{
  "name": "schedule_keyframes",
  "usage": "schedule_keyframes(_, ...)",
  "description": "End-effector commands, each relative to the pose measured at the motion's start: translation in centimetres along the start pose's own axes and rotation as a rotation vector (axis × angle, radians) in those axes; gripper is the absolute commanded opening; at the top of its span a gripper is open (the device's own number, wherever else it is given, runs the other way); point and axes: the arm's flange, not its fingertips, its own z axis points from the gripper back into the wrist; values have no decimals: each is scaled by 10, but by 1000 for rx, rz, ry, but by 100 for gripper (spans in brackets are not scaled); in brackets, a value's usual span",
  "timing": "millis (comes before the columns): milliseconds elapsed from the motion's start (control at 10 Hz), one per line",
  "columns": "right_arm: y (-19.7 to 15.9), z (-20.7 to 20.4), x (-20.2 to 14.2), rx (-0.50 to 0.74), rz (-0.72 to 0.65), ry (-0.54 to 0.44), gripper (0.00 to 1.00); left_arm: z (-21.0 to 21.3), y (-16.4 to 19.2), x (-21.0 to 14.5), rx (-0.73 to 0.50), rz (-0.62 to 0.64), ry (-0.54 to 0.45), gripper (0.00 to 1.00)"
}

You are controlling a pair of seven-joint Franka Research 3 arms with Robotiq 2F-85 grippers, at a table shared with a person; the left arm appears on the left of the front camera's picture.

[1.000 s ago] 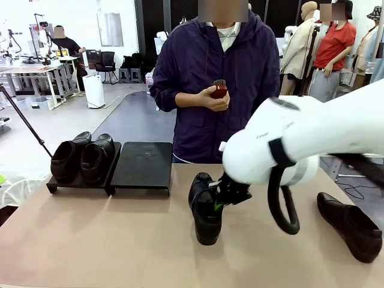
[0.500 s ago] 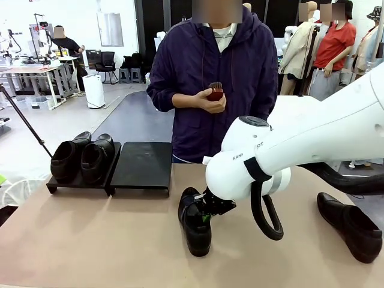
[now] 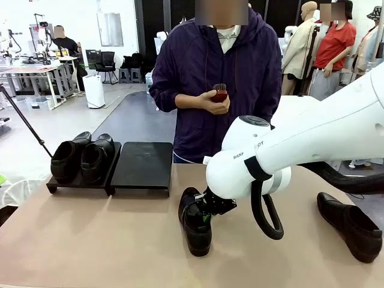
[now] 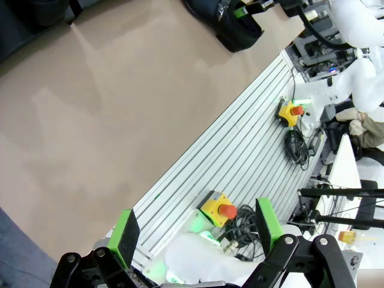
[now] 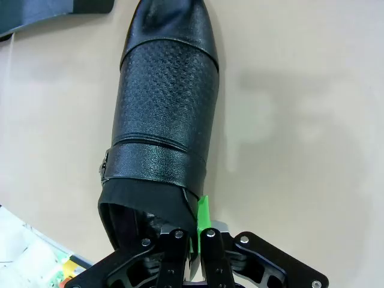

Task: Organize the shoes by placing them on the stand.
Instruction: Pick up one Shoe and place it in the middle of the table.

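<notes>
Right wrist view: the right tool is pressed together on the rim of a black shoe at its opening, with one green pad outside the leather and the other finger down inside. From the front, that shoe sits about mid-table, and I can't tell whether its sole is clear of the table. Just to its far left lies the empty stand. Beside that, further left, is the filled stand, which carries two shoes. A fourth shoe lies at the near right. Across the table, a person's hand holds a small brush. The left tool hangs spread and empty over the table's near edge.

I'd worry about the grip. A pinch on one thin wall of leather lets the shoe swing or slide out, and a drooping toe could catch the stand's front edge and shove it. A wide sweep of the arm could also clip the fourth shoe.

For writing, the right arm shows partial lettering, something like "RAN" and "OT". Nothing is readable on the shoes.
</notes>
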Motion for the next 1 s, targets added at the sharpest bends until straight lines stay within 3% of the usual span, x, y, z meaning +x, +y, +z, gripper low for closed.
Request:
schedule_keyframes(0,1,-1,-1,5,4,-11,0,2,-1,-2,1,6,10,100)
schedule_keyframes(100,0,0,0,0,0,0,22,2,-1,-2,1,6,10,100)
schedule_keyframes(200,-8,8,-1,0,-13,-27,82,2,-1,-2,1,6,10,100)
schedule_keyframes(300,-10,16,-2,13,-15,-40,100,2,-1,-2,1,6,10,100)
schedule_keyframes(600,-19,62,-1,80,24,-62,100,2,-1,-2,1,6,10,100)
schedule_keyframes(900,-57,164,-26,124,53,-36,100,2,-1,-2,1,6,10,100)
